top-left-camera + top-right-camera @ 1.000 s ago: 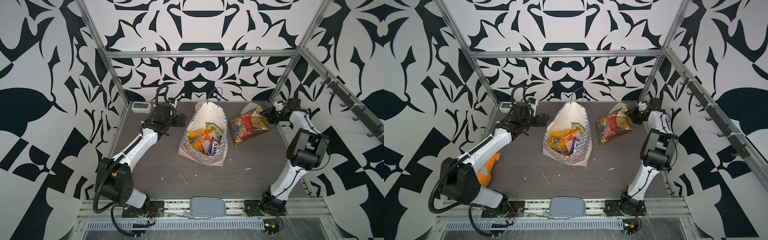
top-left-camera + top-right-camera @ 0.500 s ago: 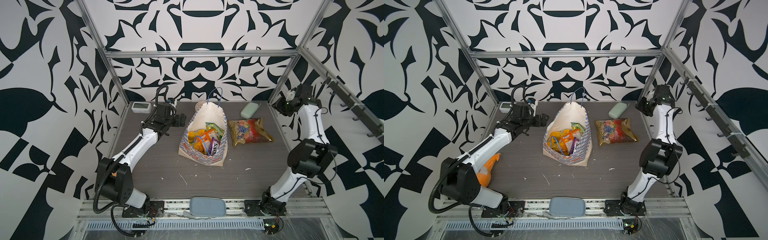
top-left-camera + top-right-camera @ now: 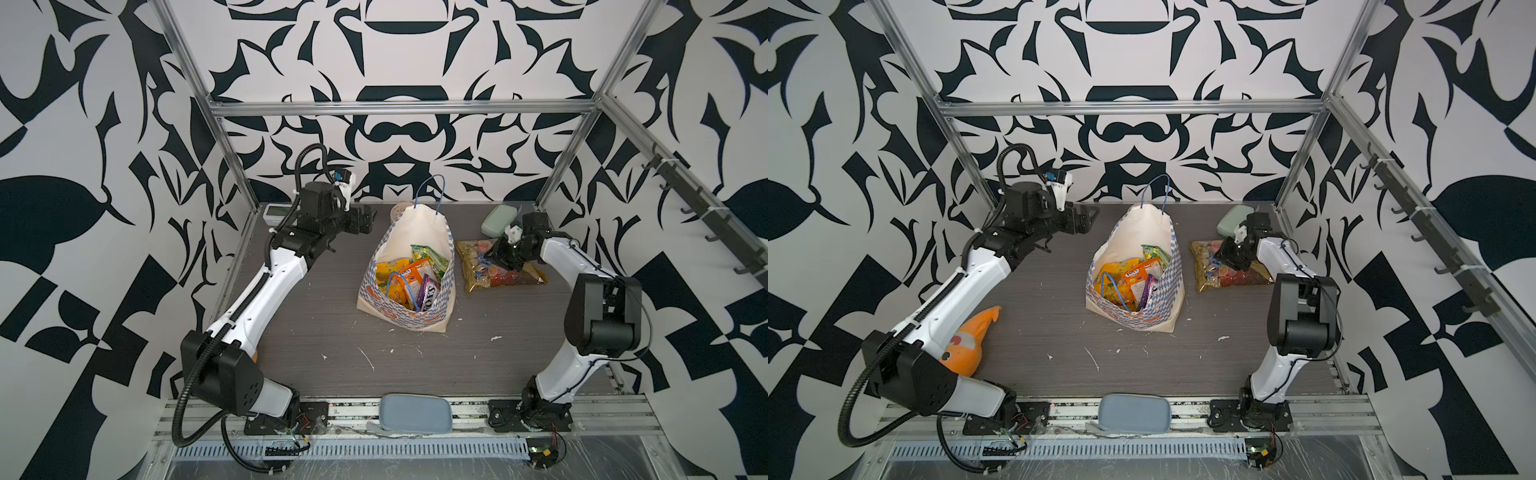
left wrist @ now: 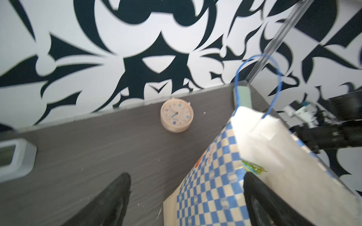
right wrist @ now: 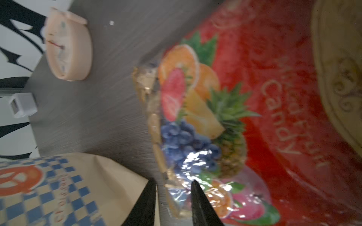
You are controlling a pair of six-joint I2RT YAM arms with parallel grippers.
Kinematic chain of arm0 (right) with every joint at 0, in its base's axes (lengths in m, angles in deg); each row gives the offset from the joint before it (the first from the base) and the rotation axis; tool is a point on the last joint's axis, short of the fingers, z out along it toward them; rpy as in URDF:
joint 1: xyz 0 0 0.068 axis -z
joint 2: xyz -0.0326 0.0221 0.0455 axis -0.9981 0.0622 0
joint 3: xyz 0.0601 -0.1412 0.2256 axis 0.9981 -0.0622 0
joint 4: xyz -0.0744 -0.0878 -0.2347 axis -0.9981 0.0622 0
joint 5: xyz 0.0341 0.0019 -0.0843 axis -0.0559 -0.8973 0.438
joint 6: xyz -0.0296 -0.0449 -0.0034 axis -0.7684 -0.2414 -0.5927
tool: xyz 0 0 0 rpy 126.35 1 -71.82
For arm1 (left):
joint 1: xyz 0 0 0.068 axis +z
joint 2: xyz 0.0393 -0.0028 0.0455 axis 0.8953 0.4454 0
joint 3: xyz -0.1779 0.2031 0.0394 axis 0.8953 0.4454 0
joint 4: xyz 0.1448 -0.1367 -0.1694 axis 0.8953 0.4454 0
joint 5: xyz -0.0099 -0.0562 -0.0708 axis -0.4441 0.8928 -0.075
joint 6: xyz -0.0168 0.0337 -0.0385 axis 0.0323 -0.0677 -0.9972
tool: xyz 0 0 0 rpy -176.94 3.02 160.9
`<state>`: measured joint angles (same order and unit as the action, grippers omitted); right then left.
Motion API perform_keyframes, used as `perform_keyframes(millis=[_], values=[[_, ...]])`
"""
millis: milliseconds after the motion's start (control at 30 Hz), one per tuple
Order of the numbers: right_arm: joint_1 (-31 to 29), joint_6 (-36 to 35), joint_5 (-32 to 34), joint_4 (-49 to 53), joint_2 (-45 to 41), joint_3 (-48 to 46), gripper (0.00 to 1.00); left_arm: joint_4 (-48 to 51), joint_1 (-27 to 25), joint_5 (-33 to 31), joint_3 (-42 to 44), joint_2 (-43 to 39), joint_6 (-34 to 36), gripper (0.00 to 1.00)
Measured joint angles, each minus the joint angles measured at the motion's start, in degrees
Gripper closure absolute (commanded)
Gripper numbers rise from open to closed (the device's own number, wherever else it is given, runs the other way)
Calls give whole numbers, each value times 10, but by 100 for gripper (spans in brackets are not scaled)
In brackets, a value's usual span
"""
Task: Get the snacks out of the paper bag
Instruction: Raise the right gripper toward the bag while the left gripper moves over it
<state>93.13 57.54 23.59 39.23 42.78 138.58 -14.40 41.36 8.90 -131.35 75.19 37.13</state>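
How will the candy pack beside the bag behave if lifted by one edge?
Probably floppy: the candy pack is crinkled film over loose sweets, so it should sag. Likely slippery, given its glossy glare. Unlikely to roll, lying flat.

The front of the worktop (image 3: 332, 332) lies bare but for the orange toy at the left, and so does the strip left of the bag (image 3: 419, 226), save for the white digital clock at the back and the left gripper (image 3: 365, 218) hanging wide-jawed just beside its rim. The bag's mouth gapes upward, with one cord handle (image 4: 237, 82) standing over the back rim. To the right, the candy pack (image 3: 473, 270) lies under the right gripper (image 5: 174, 185), and clock (image 4: 176, 115) and case (image 3: 498, 214) sit along the back edge.
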Motion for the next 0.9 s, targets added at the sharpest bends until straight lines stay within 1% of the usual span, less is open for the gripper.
perform_keyframes(millis=[33,133,200,267,367,467,500,533,633,700,767,867,900], values=[[4,0,3,-1,4,-3,64,6,-4,8,-18,2,9,7],[12,0,4,-3,1,-4,63,32,-23,9,-39,3,38,0],[14,2,-3,-2,-16,-3,62,59,-41,5,-39,5,55,0],[8,10,-14,7,-46,6,35,90,-57,0,-42,13,69,0],[-22,8,-9,31,-100,52,39,145,-81,-17,-70,41,88,0],[-81,10,5,43,-153,124,33,189,-106,-47,-113,79,104,0],[-103,10,8,47,-168,147,30,203,-114,-56,-128,91,108,0],[-125,11,11,50,-181,167,24,218,-122,-67,-143,104,113,0],[-190,20,29,67,-206,201,1,255,-141,-96,-176,137,122,0],[-230,19,51,89,-207,217,1,271,-148,-115,-188,151,124,0],[-273,21,90,122,-192,237,0,290,-152,-134,-194,161,126,3],[-325,21,154,170,-153,268,0,313,-152,-167,-206,176,128,13],[-340,20,173,185,-137,276,1,321,-152,-179,-213,183,129,20]])
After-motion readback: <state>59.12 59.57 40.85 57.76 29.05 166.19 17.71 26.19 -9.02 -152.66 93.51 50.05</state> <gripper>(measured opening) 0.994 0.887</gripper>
